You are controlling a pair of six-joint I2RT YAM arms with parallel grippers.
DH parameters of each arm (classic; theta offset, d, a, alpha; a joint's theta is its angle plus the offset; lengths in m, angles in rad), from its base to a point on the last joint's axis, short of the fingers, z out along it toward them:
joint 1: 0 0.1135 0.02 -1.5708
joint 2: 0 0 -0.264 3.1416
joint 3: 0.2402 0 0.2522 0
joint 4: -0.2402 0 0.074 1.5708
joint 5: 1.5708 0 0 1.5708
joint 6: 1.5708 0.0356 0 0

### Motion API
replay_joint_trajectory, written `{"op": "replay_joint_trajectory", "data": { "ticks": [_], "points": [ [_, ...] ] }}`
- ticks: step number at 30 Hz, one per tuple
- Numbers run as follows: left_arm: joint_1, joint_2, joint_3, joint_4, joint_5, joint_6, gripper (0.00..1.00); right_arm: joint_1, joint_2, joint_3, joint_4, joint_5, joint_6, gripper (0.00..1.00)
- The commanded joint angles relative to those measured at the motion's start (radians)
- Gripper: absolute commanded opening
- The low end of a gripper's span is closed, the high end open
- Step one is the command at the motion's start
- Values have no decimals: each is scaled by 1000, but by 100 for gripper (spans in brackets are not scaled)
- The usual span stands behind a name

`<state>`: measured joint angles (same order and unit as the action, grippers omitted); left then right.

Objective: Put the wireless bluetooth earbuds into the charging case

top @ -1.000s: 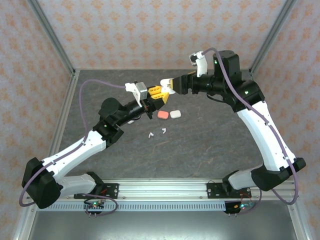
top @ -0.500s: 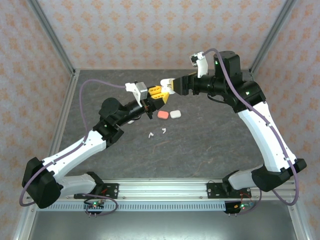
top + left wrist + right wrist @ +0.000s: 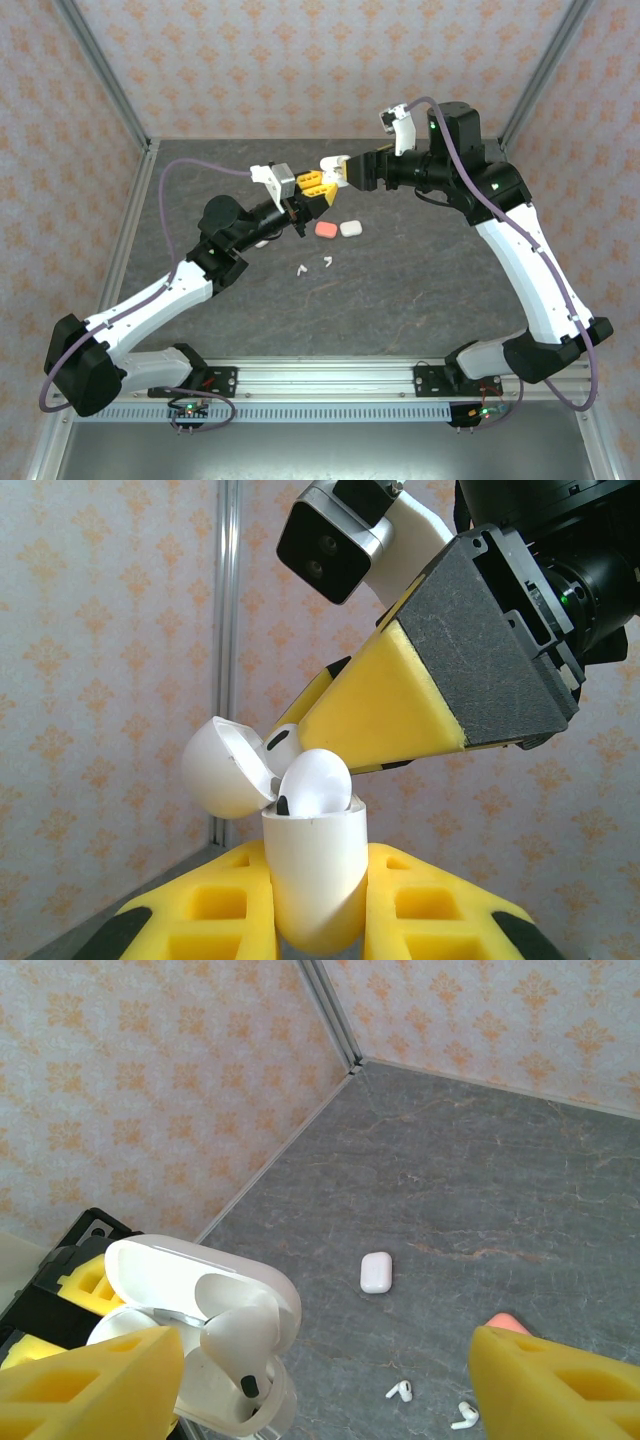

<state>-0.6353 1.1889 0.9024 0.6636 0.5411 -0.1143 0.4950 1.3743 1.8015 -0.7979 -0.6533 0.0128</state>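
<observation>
a skewed push from your right fingers (image 3: 390, 700), spread apart just beside the case (image 3: 312, 880), could pop the earbud (image 3: 315, 780) out or knock the lid (image 3: 225, 770) shut. the left fingers (image 3: 430, 915) clamp that open white case above the surface (image 3: 420, 280). the earbud is glossy white, dark-spotted, its head proud of the case; two more earbuds (image 3: 300, 269) lie below.

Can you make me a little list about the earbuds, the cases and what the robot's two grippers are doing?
Left gripper: shut on the open white case, held up off the table
In that case: one white earbud, its head poking above the rim
Right gripper: open, close beside the case
On the table: two loose white earbuds, a pink case, a closed white case
</observation>
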Motion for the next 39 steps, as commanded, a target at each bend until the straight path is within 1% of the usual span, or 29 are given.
{"op": "replay_joint_trajectory", "data": {
  "ticks": [1, 7, 10, 16, 23, 28, 34, 39],
  "points": [
    [-10, 0, 22, 53, -12, -2, 0, 4, -26, 14, -10, 3, -13, 76],
    [-10, 1, 25, 35, -12, 8, 0, 4, -39, 32, 30, -58, 23, 80],
    [-10, 0, 24, 32, -11, 13, 0, 3, -41, 43, 36, -66, 37, 81],
    [-10, 0, 24, 31, -5, 10, 0, 4, -3, 76, 17, -14, 47, 80],
    [-10, -5, 20, 31, -4, 12, 0, 6, 48, 112, -7, 3, 46, 79],
    [-10, -9, 17, 33, -10, 11, 0, 7, 45, 93, -22, 16, 39, 78],
    [-10, -14, 12, 42, -16, 7, 0, 7, 33, 81, -49, 39, 30, 74],
    [-10, -15, 7, 50, -23, 4, 0, 7, 26, 70, -59, 43, 25, 73]
  ]
}}
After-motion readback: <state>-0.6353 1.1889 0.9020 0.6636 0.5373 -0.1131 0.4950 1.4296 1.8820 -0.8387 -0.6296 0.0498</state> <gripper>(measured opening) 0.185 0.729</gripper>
